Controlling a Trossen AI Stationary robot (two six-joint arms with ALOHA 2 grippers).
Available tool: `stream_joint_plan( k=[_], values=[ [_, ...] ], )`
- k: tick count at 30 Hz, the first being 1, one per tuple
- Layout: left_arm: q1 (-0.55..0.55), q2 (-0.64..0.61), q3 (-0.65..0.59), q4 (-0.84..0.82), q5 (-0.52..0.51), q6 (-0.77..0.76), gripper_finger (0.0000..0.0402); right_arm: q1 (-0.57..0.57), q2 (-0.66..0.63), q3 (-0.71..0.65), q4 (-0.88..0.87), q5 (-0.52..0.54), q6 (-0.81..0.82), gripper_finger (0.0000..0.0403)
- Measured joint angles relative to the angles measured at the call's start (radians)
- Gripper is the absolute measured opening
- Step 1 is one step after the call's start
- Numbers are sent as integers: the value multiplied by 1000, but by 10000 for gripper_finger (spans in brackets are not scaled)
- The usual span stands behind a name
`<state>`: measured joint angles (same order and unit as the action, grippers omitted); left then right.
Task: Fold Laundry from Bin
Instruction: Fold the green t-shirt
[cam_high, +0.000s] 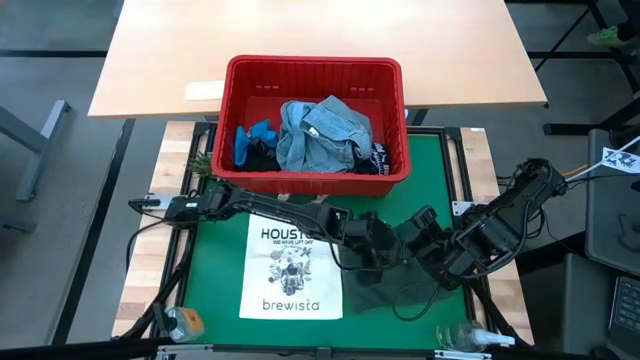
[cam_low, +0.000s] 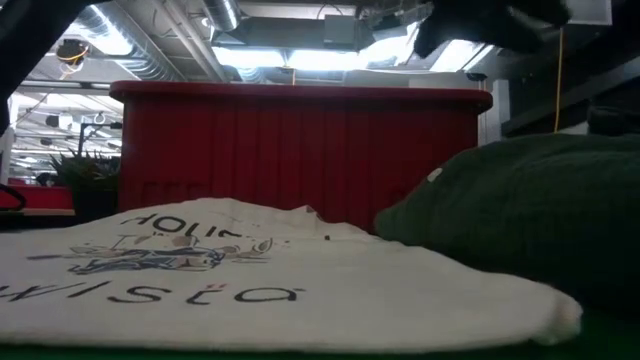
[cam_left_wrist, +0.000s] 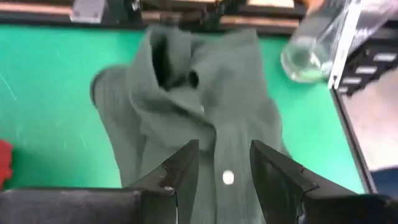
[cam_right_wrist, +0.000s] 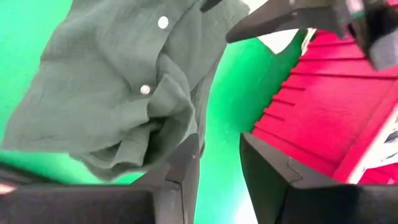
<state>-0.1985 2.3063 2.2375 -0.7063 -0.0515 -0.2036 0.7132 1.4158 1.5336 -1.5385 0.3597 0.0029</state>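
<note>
Both of your grippers hover over the dark green shirt (cam_left_wrist: 186, 118). Left gripper (cam_left_wrist: 224, 163) and right gripper (cam_right_wrist: 217, 155) stand parted, gripping nothing.

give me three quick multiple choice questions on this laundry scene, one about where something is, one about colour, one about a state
1. Where does the dark green button-up shirt lie?
A. inside the red slotted plastic bin
B. on the green mat, beside the white printed tote bag
C. on the wooden table behind the bin

2. What colour is the big garment on top of the pile in the red slotted plastic bin?
A. light blue denim
B. yellow
C. white

3. How do the jaws of the left tool stand?
A. clamped on the tote bag
B. shut tight on nothing
C. apart, over the shirt's button placket

Answers:
1 B: the high view shows it on the green mat, right of the white printed tote bag.
2 A: the light blue denim shirt tops the heap.
3 C: the left wrist view shows a button between its spread fingers.
</note>
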Motion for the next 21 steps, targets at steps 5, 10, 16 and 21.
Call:
stream_joint_plan(
  k=[5, 10, 16, 21],
  values=[
    [-26, -7, -2, -161, 16, -28, 136, 0, 2, -71, 162, 15, -36, 115],
    [-61, 6, -2, -214, 11, -29, 136, -1, 6, -186, 332, 15, -118, 115],
    [-87, 10, -30, -211, -105, -29, 136, -30, 6, -342, 450, 23, -109, 115],
    [-91, 10, -108, -173, -154, -30, 136, -77, 7, -453, 527, -13, -107, 115]
  ],
)
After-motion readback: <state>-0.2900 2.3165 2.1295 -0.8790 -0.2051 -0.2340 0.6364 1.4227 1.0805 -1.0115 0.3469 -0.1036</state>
